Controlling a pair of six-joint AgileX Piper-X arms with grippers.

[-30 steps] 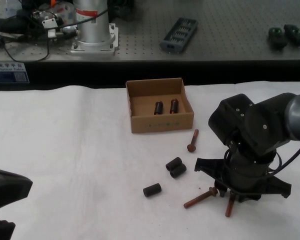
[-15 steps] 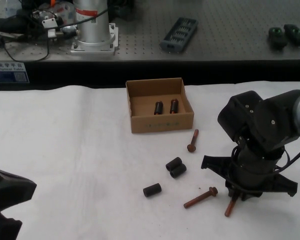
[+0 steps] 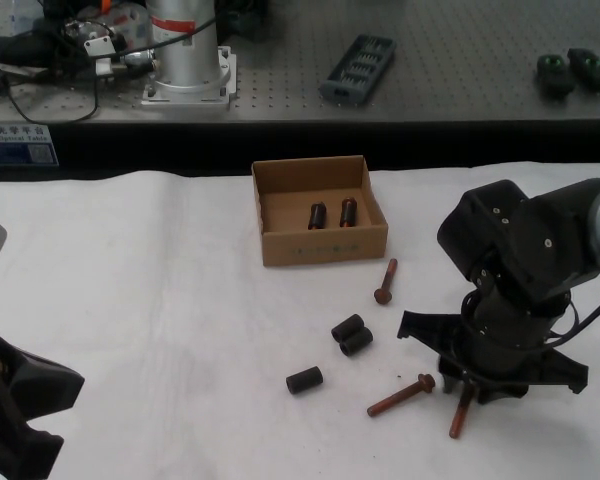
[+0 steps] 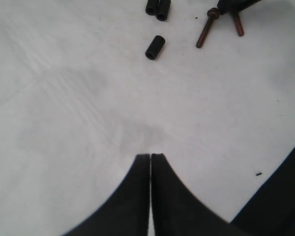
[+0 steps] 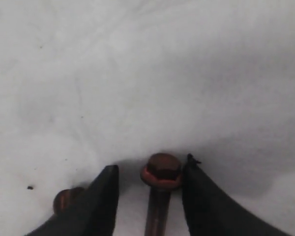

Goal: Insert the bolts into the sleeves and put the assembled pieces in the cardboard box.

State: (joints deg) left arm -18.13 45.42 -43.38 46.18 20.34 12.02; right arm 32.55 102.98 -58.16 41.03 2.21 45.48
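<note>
Boxed: 2 assembled pieces [image 3: 318,215] in brown cardboard box [image 3: 325,246] | loose: 3 black cylindrical sleeves [image 3: 304,380], 3 rusty metal bolts [image 3: 384,282] | right tool [image 5: 150,168] open astride 1 | left tool [image 4: 150,157] closed

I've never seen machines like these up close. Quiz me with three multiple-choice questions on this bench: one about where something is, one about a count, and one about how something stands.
1. Where do the two finished pieces lie?
A. In the cardboard box
B. On a metal tray
C. On the grey shelf behind

2. How many loose black sleeves lie on the white cloth?
A. One
B. Three
C. Five

3. How do the left arm's jaws stand?
A. Shut, with nothing between them
B. Wide open
C. Clamped on a bolt

Answers:
1 A: both pieces lie side by side inside the box.
2 B: two sleeves lie side by side and one lies apart.
3 A: the left wrist view shows the jaws pressed together over bare cloth.
</note>
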